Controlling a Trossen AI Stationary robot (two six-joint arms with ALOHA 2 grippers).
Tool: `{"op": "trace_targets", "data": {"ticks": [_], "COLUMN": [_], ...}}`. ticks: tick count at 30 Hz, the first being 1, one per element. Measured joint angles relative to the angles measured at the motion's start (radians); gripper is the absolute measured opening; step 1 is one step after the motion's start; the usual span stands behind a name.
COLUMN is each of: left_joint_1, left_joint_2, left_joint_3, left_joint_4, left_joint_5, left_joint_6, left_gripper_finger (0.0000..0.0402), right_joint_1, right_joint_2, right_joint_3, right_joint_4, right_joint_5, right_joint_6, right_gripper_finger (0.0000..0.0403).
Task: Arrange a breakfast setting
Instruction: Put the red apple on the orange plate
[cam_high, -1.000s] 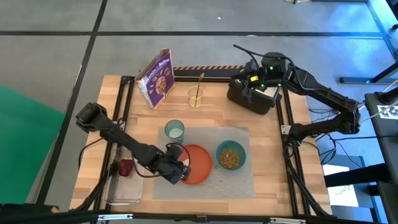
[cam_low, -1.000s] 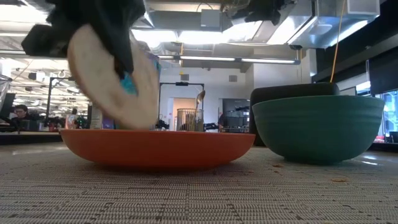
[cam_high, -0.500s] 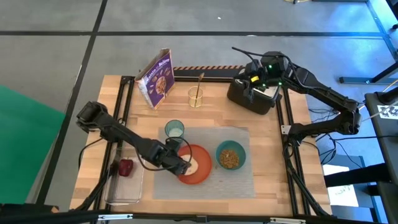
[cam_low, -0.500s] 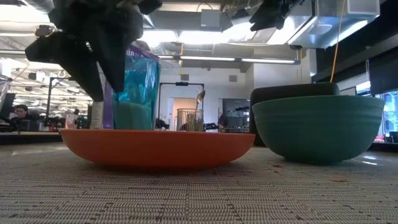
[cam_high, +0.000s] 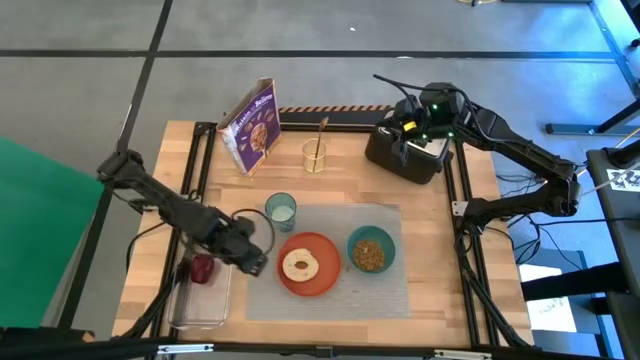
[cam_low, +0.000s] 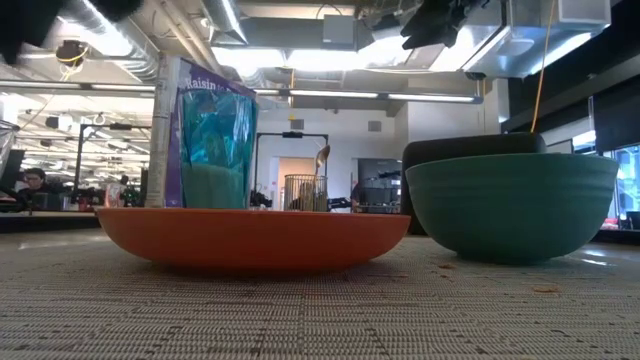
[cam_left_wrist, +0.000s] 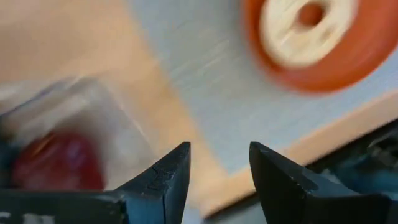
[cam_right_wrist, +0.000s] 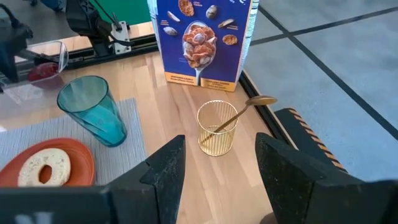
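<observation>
A bagel (cam_high: 300, 265) lies flat on the round orange plate (cam_high: 322, 283), which stands on the grey placemat (cam_high: 330, 300). To its right is the teal bowl (cam_high: 370, 252) with brown cereal; behind it stands the pale blue cup (cam_high: 281, 209). A red fruit (cam_high: 203, 268) lies in a clear container (cam_high: 200, 300) at the near left. The gold spoon (cam_right_wrist: 249, 106) stands in a gold wire holder (cam_right_wrist: 217, 127). My left gripper (cam_left_wrist: 217, 168) hovers open between container and plate, holding nothing. My right gripper (cam_right_wrist: 214, 168) waits open above the black toaster (cam_high: 405, 155).
A purple cereal box (cam_high: 252, 125) stands upright at the far left of the table. The toaster fills the far right corner. Bare wood lies between the box, the wire holder and the placemat's far edge. Black frame rails (cam_high: 200, 170) run along the table's sides.
My left gripper has opened and let go of the bagel, which stood tilted on its edge on the plate and now lies flat there. The gripper has then risen and drawn back toward the table's left edge, toward the clear container.
</observation>
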Motion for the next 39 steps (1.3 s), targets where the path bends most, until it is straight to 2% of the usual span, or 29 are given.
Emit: {"op": "trace_targets", "data": {"ticks": [3, 8, 13, 16, 20, 28, 35, 39], "left_joint_1": [-0.023, -0.055, -0.078, -0.089, -0.107, -0.135, -0.135, -0.141], "left_joint_2": [-0.059, -0.135, -0.145, -0.145, -0.145, -0.144, -0.144, -0.144], "left_joint_3": [0.0, 0.0, -0.003, -0.044, -0.12, -0.309, -0.402, -0.431], "left_joint_4": [-0.074, -0.197, -0.298, -0.313, -0.29, -0.034, -0.013, 0.014], "left_joint_5": [0.071, 0.077, 0.073, 0.104, 0.187, 0.182, 0.278, 0.284], "left_joint_6": [-0.056, -0.139, -0.172, -0.272, -0.357, -0.365, -0.39, -0.39], "left_gripper_finger": [0.0159, 0.0159, 0.0164, 0.0187, 0.0234, 0.0315, 0.0332, 0.0328], "right_joint_1": [0.0, 0.0, 0.0, 0.0, 0.0, 0.001, 0.001, 0.002], "right_joint_2": [0.0, 0.0, 0.0, 0.0, 0.0, 0.008, 0.008, 0.008], "right_joint_3": [0.0, 0.0, 0.0, 0.0, 0.0, 0.0, 0.0, 0.0], "right_joint_4": [0.002, 0.002, 0.006, 0.022, 0.054, 0.102, 0.11, 0.11], "right_joint_5": [0.0, 0.026, 0.055, 0.073, 0.078, 0.078, 0.079, 0.079], "right_joint_6": [0.005, 0.025, 0.047, 0.073, 0.111, 0.177, 0.225, 0.248], "right_gripper_finger": [0.0186, 0.0186, 0.0186, 0.0186, 0.0186, 0.0186, 0.0186, 0.0186]}}
